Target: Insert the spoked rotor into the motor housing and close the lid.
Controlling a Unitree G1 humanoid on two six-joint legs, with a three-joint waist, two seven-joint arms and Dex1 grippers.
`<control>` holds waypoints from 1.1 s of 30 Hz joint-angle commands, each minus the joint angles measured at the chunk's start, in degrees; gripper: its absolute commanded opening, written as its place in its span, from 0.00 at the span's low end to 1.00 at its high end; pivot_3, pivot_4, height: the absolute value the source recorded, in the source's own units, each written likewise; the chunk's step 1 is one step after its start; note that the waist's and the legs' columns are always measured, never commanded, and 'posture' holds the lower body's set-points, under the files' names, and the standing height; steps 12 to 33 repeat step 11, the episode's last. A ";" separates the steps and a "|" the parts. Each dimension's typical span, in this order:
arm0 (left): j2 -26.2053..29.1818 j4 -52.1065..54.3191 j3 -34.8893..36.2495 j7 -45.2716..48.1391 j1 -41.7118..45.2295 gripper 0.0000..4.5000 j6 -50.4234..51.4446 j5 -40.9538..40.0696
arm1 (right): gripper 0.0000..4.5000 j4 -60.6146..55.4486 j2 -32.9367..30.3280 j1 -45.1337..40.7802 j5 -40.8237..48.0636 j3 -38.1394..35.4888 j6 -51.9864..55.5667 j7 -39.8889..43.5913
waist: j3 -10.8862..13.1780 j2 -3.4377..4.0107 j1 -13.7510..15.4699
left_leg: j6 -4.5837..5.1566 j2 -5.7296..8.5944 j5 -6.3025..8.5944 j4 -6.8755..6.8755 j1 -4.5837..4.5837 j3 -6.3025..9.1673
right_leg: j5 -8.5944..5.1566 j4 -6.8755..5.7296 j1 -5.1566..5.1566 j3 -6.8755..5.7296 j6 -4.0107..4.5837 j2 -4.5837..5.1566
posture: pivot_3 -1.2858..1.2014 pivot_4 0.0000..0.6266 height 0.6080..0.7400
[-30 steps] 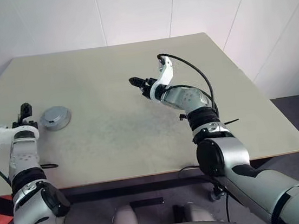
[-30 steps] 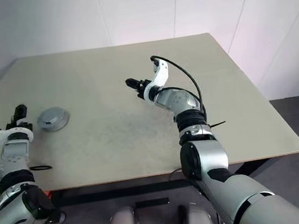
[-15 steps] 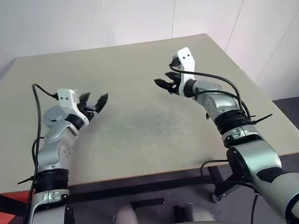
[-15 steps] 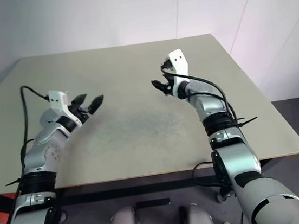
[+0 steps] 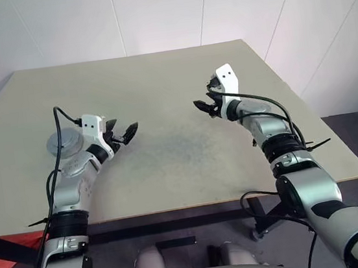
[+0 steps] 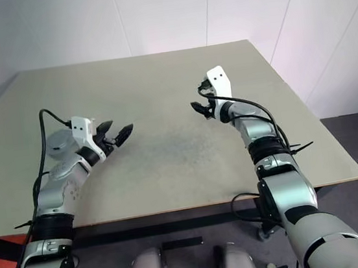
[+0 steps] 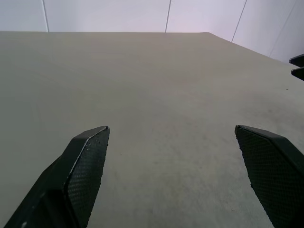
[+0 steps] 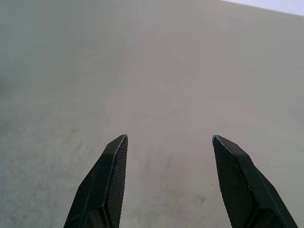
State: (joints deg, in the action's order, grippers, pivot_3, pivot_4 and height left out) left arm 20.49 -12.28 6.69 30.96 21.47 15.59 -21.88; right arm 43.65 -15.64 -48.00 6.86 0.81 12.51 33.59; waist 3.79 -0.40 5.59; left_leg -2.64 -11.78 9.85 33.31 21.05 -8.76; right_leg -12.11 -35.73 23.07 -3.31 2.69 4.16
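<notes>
Motor housing (image 5: 64,144) flat on table (image 5: 159,77), lid face up; both tools (image 5: 125,133) (image 5: 203,105) apart, empty.

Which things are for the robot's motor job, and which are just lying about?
For the job: motor housing, seemingly lidded; left gripper and right gripper, both open, empty.
Just there: table; white wall.
</notes>
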 commanded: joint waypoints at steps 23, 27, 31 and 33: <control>-0.62 2.85 -0.63 0.57 0.83 0.99 -0.63 1.63 | 0.71 -5.93 -1.31 1.36 -0.33 0.23 -0.99 6.47 | 0.00 0.00 -0.04 | 0.04 0.00 0.02 0.03 -0.05 0.00 | 0.02 0.00 -0.04 0.00 0.04 0.00 | 0.52 0.00 1.00; -0.62 2.85 -0.63 0.57 0.83 0.99 -0.63 1.63 | 0.71 -5.93 -1.31 1.36 -0.33 0.23 -0.99 6.47 | 0.00 0.00 -0.04 | 0.04 0.00 0.02 0.03 -0.05 0.00 | 0.02 0.00 -0.04 0.00 0.04 0.00 | 0.52 0.00 1.00; -0.62 2.85 -0.63 0.57 0.83 0.99 -0.63 1.63 | 0.71 -5.93 -1.31 1.36 -0.33 0.23 -0.99 6.47 | 0.00 0.00 -0.04 | 0.04 0.00 0.02 0.03 -0.05 0.00 | 0.02 0.00 -0.04 0.00 0.04 0.00 | 0.52 0.00 1.00; -0.62 2.85 -0.63 0.57 0.83 0.99 -0.63 1.63 | 0.71 -5.93 -1.31 1.36 -0.33 0.23 -0.99 6.47 | 0.00 0.00 -0.04 | 0.04 0.00 0.02 0.03 -0.05 0.00 | 0.02 0.00 -0.04 0.00 0.04 0.00 | 0.52 0.00 1.00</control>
